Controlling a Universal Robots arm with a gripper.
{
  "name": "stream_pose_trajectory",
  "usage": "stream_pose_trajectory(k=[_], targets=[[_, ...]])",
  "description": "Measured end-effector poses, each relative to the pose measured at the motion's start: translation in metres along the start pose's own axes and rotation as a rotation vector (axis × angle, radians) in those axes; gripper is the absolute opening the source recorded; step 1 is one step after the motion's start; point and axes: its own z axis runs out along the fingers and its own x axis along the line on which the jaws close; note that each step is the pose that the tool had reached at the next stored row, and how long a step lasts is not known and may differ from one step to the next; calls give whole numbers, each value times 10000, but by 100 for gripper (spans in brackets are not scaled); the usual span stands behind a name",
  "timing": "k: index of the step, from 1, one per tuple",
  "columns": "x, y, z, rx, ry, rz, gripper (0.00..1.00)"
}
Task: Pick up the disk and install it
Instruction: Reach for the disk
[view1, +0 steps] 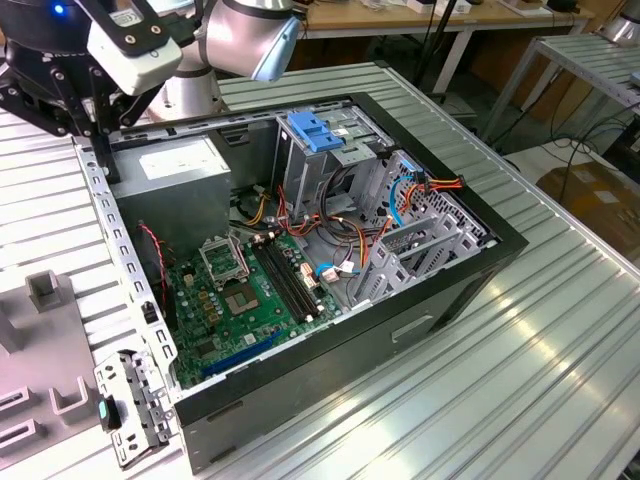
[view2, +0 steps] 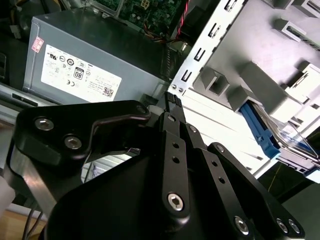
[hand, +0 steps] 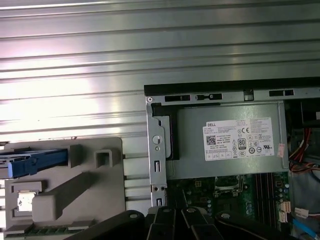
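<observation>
End effector (view2: 170, 101) hangs over the power supply (hand: 225, 142) corner of the open computer case (view1: 400, 340); its fingers are pressed together. The disk (hand: 40, 161) rests in a grey fixture (hand: 85, 187) on the worktop (hand: 150, 50) beside the case, presented for pickup, we judge.

A ribbed aluminium table (view1: 540, 340) catches bright reflections. Behind it stands a wooden-topped bench (view1: 400, 20) on white legs. Toward the exterior view's right are a second ribbed metal table (view1: 590, 60), a cardboard box (view1: 600, 195) and loose cables (view1: 570, 150) on the pale floor (view1: 530, 165).
</observation>
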Motion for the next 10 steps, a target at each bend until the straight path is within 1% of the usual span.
stream_pose_trajectory(k=[10], targets=[[111,-8,-3,1,0,0,11]])
